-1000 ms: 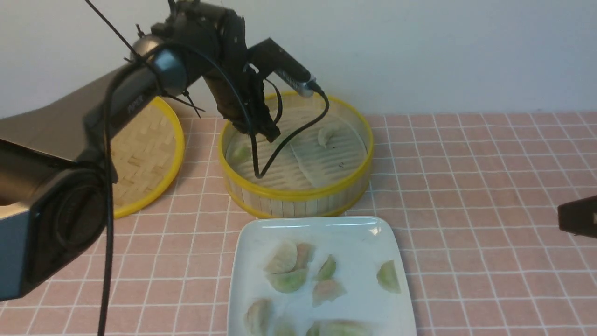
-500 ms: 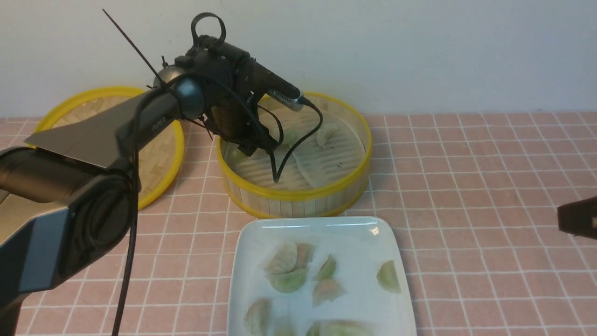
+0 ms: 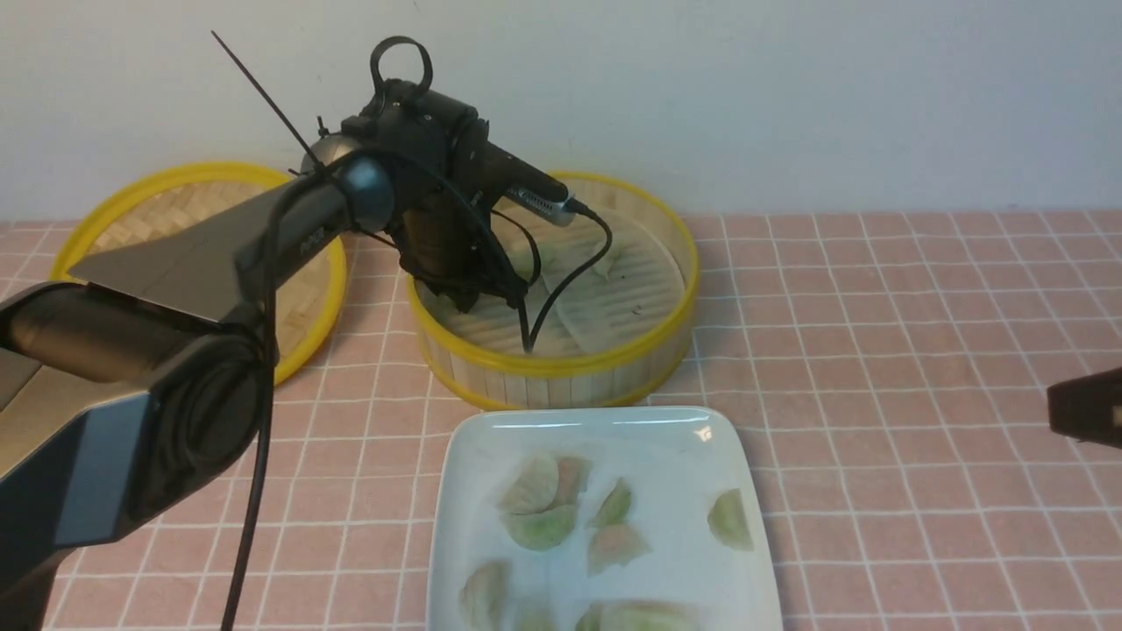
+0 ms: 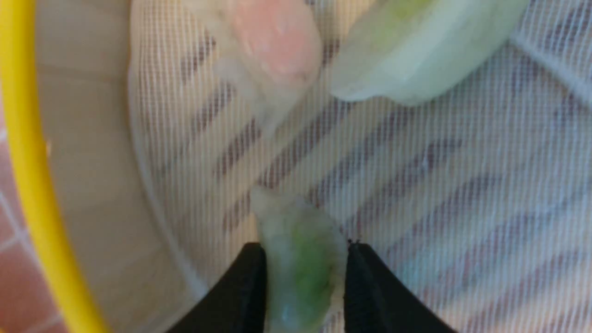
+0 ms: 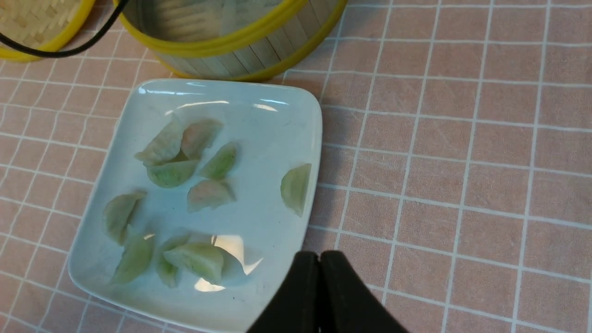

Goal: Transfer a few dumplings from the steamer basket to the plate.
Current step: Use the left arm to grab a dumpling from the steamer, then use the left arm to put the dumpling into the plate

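The steamer basket (image 3: 561,364) stands at the back middle of the table. My left gripper (image 3: 465,298) is down inside it at its left side. In the left wrist view my left gripper (image 4: 303,247) is shut on a pale green dumpling (image 4: 300,268), one finger against each side, just above the slatted floor and near the basket wall (image 4: 27,185). A pinkish dumpling (image 4: 277,41) and a larger pale green one (image 4: 416,51) lie beyond it. The white plate (image 3: 605,429) in front of the basket holds several dumplings (image 3: 543,526). My right gripper (image 5: 319,256) is shut and empty over the cloth to the right of the plate.
The flat woven lid (image 3: 307,298) with its yellow rim lies left of the basket, partly behind my left arm. A black cable (image 3: 543,307) hangs from the left wrist into the basket. The right gripper (image 3: 1082,412) shows at the right edge over the pink tiled cloth.
My left arm has swung lower into the basket, bringing its gripper down to the dumpling at the left side. The right arm and the plate have not moved.
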Tool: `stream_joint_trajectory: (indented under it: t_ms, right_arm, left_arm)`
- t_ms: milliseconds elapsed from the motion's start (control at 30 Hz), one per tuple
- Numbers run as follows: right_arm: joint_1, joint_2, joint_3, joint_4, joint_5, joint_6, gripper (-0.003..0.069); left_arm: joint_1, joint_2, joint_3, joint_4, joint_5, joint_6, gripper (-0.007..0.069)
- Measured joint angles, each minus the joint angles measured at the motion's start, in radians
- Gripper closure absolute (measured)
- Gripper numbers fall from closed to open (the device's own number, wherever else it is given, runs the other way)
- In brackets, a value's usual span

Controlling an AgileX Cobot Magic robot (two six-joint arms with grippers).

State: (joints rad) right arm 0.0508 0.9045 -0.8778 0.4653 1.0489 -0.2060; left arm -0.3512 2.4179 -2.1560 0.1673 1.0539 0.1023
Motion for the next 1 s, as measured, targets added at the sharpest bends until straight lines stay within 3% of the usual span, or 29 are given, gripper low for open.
stream_joint_trajectory:
  t_ms: [133, 300, 433, 633, 900, 1000]
  right_arm:
    - [0.000, 0.000, 0.000, 0.000, 0.000, -0.002, 0.0673]
    - [0.000, 0.000, 0.000, 0.000, 0.000, -0.004, 0.0673]
    - [0.000, 0.000, 0.000, 0.000, 0.000, -0.015, 0.0673]
    - [0.000, 0.000, 0.000, 0.001, 0.000, -0.019, 0.0673]
    - [0.000, 0.000, 0.000, 0.008, -0.016, -0.019, 0.0673]
    - [0.000, 0.000, 0.000, 0.008, -0.029, -0.019, 0.0673]
  left_arm:
    - [0.000, -0.053, -0.073, -0.016, 0.127, -0.005, 0.0431]
    - [0.000, -0.190, -0.153, -0.089, 0.172, -0.005, 0.0431]
    - [0.001, -0.359, -0.088, -0.223, 0.179, -0.005, 0.0431]
    - [0.001, -0.616, 0.341, -0.420, 0.180, 0.005, 0.0431]
    - [0.001, -0.629, 0.772, -0.505, 0.136, 0.061, 0.0431]
    - [0.001, -0.595, 0.810, -0.513, 0.073, 0.088, 0.0431]
